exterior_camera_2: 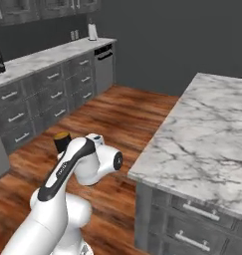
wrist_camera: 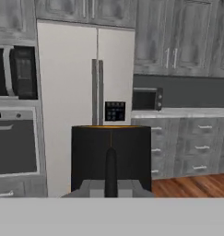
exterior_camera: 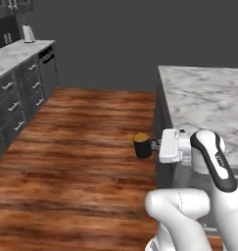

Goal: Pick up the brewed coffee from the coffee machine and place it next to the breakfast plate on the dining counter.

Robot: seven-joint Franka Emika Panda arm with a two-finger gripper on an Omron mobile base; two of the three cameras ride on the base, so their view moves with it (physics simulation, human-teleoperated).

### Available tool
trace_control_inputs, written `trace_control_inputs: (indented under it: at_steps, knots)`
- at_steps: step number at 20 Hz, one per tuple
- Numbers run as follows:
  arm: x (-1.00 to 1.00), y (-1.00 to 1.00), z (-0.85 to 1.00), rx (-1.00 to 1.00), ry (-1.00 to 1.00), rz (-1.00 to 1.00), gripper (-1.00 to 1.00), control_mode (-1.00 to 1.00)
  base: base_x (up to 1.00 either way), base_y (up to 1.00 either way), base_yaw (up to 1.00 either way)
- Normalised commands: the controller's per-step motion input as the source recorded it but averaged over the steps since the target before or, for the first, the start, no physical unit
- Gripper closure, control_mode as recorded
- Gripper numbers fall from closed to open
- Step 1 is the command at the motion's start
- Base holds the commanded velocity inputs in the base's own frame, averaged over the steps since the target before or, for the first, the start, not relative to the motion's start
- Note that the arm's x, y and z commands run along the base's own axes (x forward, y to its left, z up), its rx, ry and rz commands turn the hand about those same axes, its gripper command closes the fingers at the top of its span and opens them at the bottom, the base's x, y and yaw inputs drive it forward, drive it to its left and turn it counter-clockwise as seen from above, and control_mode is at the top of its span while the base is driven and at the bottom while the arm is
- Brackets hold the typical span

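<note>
Claw (exterior_camera: 153,145) on upright mug (exterior_camera: 142,145) (handle clawward)

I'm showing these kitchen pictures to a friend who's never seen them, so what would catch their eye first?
Probably the small black mug of coffee, held out over the wood floor by the white arm's gripper, level with the edge of the big marble dining counter. In the hand view the mug looms dark in front of a tall white refrigerator.
</note>
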Motion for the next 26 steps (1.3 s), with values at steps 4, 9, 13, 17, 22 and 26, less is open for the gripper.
trace_control_inputs:
  at_steps: [4, 9, 13, 17, 22, 26]
  knots:
    - [0.00, 0.00, 0.00, 0.00, 0.00, 0.00, 1.00, 1.00, 0.90, 0.99, -0.54]
    - [0.00, 0.00, 0.00, 0.00, 0.00, 0.00, 1.00, 1.00, 0.88, 1.00, -0.56]
    - [0.00, 0.00, 0.00, 0.00, 0.00, 0.00, 1.00, 1.00, 0.85, 0.99, -0.58]
    - [0.00, 0.00, 0.00, 0.00, 0.00, 0.00, 1.00, 1.00, 0.78, 1.00, -0.59]
    - [0.00, 0.00, 0.00, 0.00, 0.00, 0.00, 1.00, 1.00, 0.72, 1.00, -0.60]
    - [0.00, 0.00, 0.00, 0.00, 0.00, 0.00, 1.00, 1.00, 0.71, 1.00, -0.60]
